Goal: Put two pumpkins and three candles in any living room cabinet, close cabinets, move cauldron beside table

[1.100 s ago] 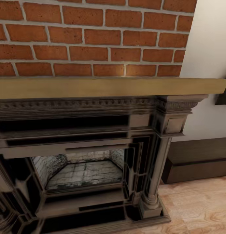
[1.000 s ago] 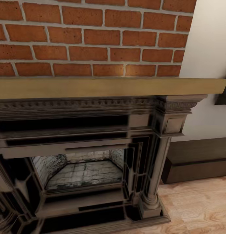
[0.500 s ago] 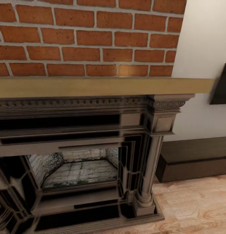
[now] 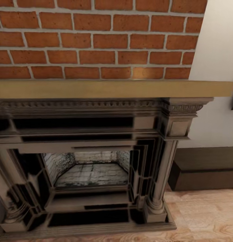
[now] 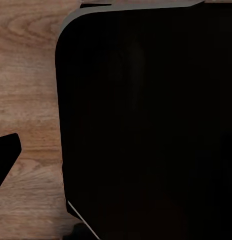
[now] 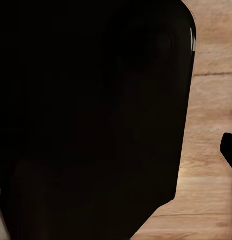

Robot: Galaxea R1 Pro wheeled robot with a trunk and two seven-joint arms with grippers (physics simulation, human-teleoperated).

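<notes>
head view faces a dark fireplace (image 4: 86, 161) under brick wall (image 4: 96, 40), cabinet (image 4: 207, 168) beside it; gripper state cannot be told

We face a dark fireplace (image 4: 96, 158) blocking the way under its mantel shelf (image 4: 109, 89); bare wooden floor (image 4: 210, 215) lies open at right, before the low cabinet (image 4: 207, 168).

home living room: brick fireplace (image 4: 86, 161)
</notes>
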